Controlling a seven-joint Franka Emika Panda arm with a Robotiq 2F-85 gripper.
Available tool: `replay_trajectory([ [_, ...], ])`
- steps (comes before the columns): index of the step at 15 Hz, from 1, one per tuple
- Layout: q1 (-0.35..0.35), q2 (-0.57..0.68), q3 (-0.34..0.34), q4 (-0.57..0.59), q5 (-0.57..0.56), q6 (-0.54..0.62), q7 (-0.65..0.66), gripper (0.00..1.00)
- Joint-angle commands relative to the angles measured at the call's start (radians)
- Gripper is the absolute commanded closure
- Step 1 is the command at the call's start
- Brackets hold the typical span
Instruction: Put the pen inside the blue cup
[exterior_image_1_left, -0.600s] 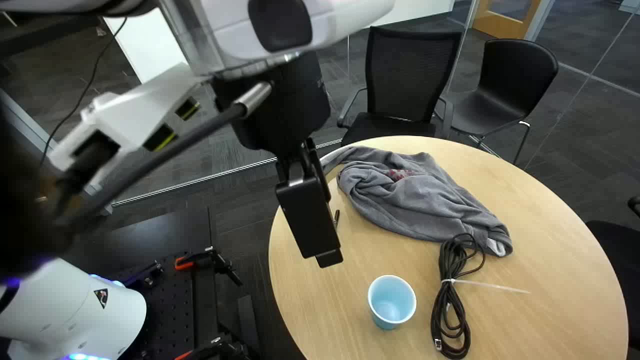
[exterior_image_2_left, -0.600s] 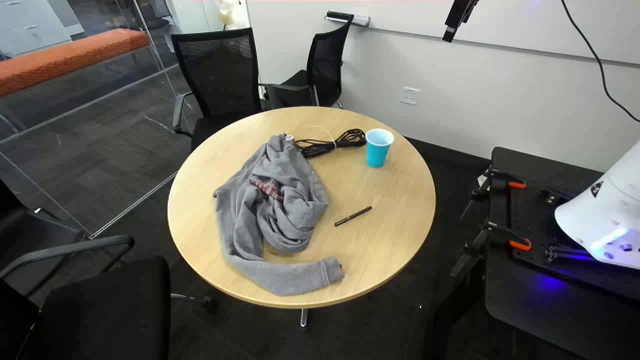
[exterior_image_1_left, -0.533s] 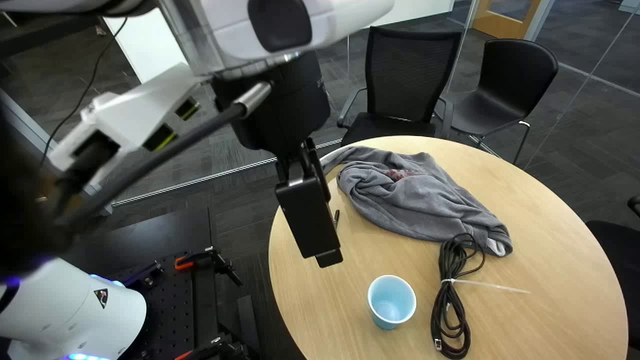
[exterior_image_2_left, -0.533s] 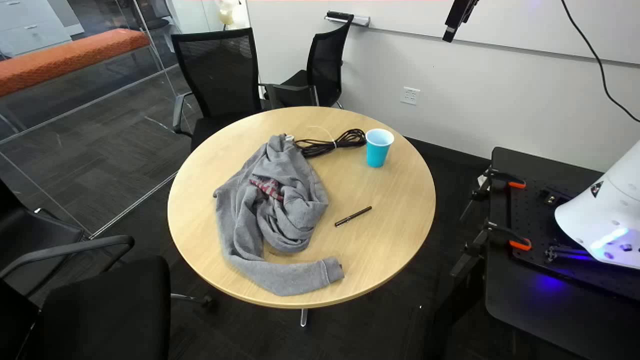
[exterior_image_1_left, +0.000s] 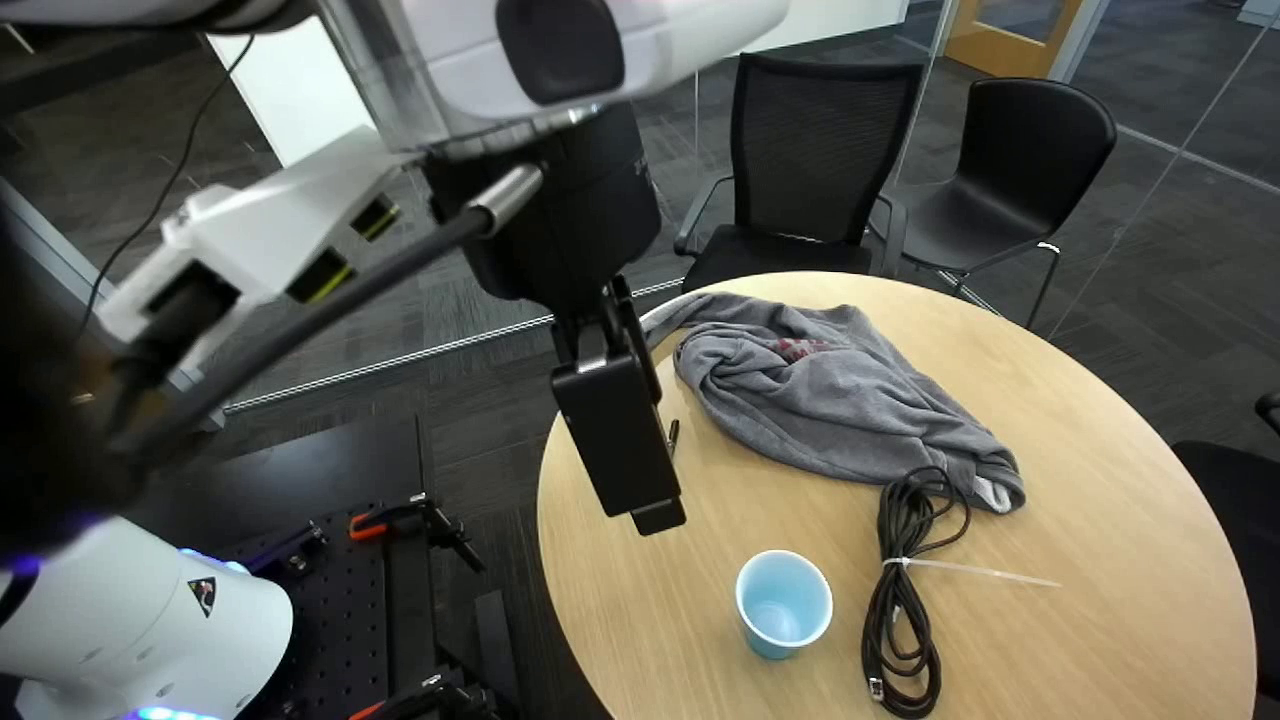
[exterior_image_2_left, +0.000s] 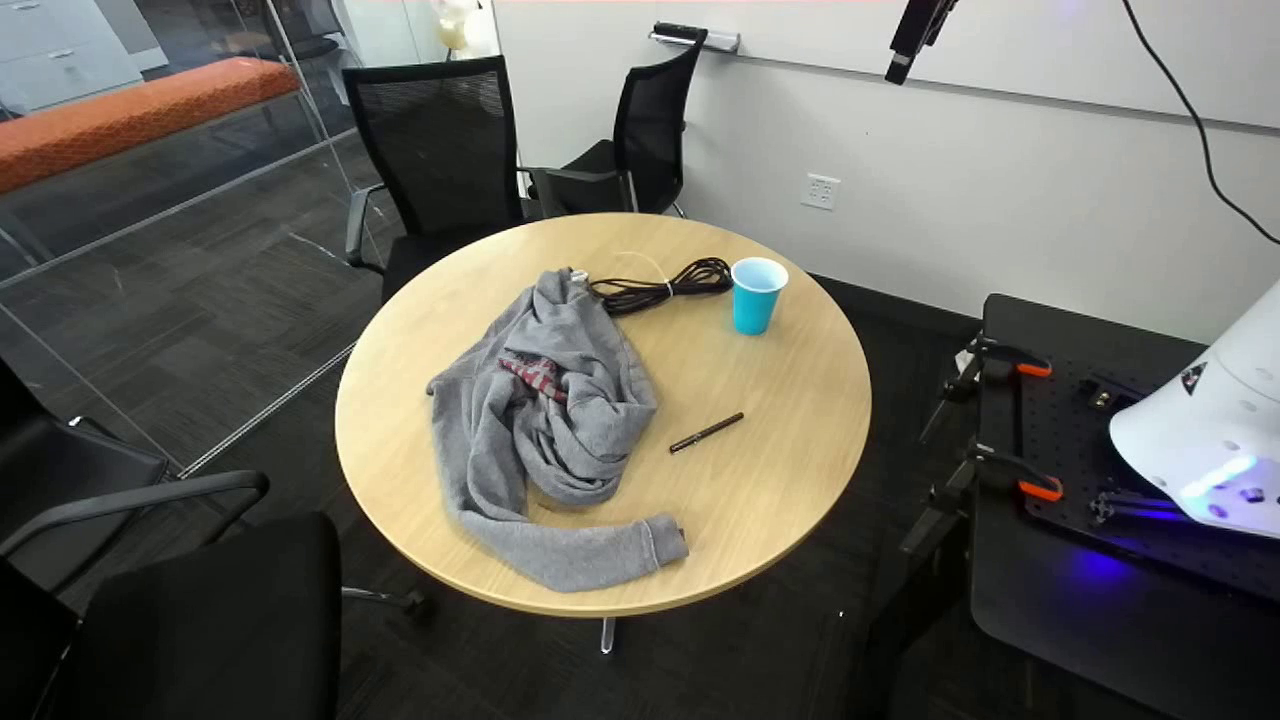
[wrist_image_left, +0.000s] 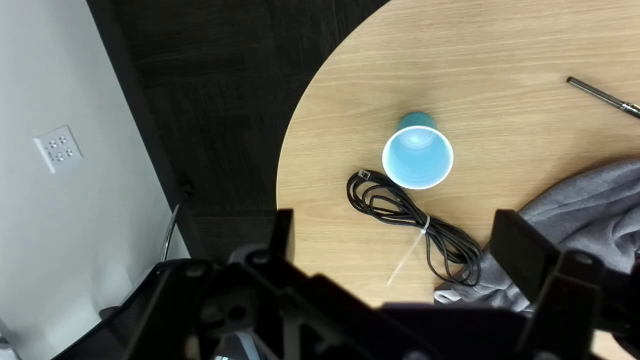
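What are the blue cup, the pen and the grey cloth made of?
The blue cup: likely plastic or coated paper, given its smooth inner sheen. The pen: glossy plastic or metal, unclear which, with silvery glints. The grey cloth: matte, soft-looking fabric, loosely folded.

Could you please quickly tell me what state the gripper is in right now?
Gripper: open, holding nothing; the pen lies on the table.

In an exterior view, pen (exterior_image_2_left: 706, 432) on table (exterior_image_2_left: 780, 470), cloth (exterior_image_2_left: 590, 430) left, cup (exterior_image_2_left: 755, 308) behind, cable (exterior_image_2_left: 660, 292) beside cup
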Motion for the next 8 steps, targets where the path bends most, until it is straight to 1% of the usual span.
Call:
replay_trajectory([
  [1, 0.02, 0.0, 0.001, 0.004, -0.015, 0.005, 0.008, 0.0],
  [6, 0.063, 0.011, 0.042, 0.01, -0.046, 0.009, 0.0, 0.0],
  [8, 0.089, 0.02, 0.055, 0.006, -0.065, 0.032, -0.029, 0.0],
])
